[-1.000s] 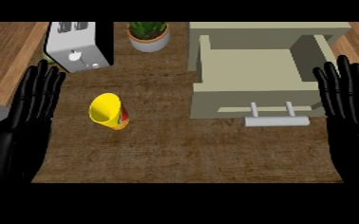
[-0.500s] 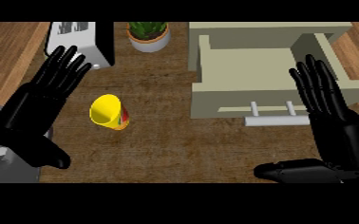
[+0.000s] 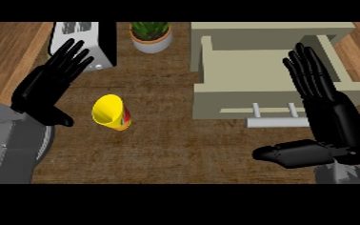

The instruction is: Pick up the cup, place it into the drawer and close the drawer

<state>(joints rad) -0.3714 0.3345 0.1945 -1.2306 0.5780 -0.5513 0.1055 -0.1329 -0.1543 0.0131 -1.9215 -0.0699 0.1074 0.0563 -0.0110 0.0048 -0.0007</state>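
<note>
Left hand (image 3: 51, 86) is spread flat, fingers straight, over the toaster's (image 3: 88, 40) near edge, just left of the yellow cup (image 3: 112, 112), which stands upright on the counter (image 3: 169, 143), untouched. Both hands have moved inward since half a second ago. Potted plant (image 3: 150, 35) stands far centre. Right hand (image 3: 325, 105) is spread, thumb out, over the open drawer's (image 3: 243, 71) right side and handle (image 3: 277, 119).

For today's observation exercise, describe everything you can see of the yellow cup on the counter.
The yellow cup looks like smooth plastic, with a red patch low on its side. It flares to a wide open mouth that seems to tip toward the view's left, though it stands upright. It sits on the brown wooden counter, left of the open drawer. The left hand is open beside it, not touching.
</note>
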